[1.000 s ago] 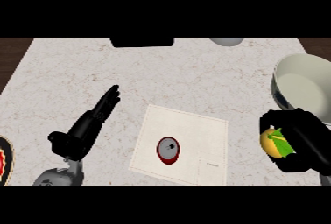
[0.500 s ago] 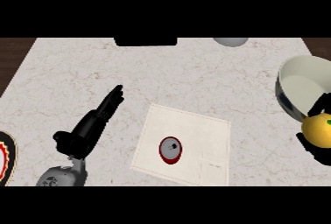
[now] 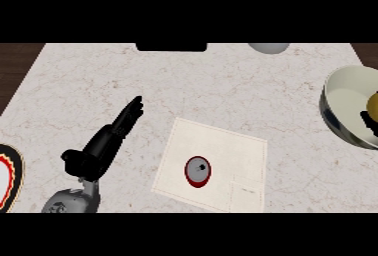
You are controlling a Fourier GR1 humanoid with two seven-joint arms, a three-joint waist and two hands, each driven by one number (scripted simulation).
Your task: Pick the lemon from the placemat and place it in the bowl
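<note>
I see the lemon [image 3: 373, 106] over the bowl [image 3: 341, 100] at the right edge, a dark bit of my right hand [image 3: 368, 120] beside it; its grip I cannot tell. My left hand [image 3: 111, 137] rests spread on the table [image 3: 221, 75], left of the placemat [image 3: 214, 165].

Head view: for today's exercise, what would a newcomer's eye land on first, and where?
The pale placemat at centre, with a small red-rimmed disc on it. The robot's left hand lies open to its left, fingers straight. At the right edge, a yellow lemon shows inside the bowl.
</note>
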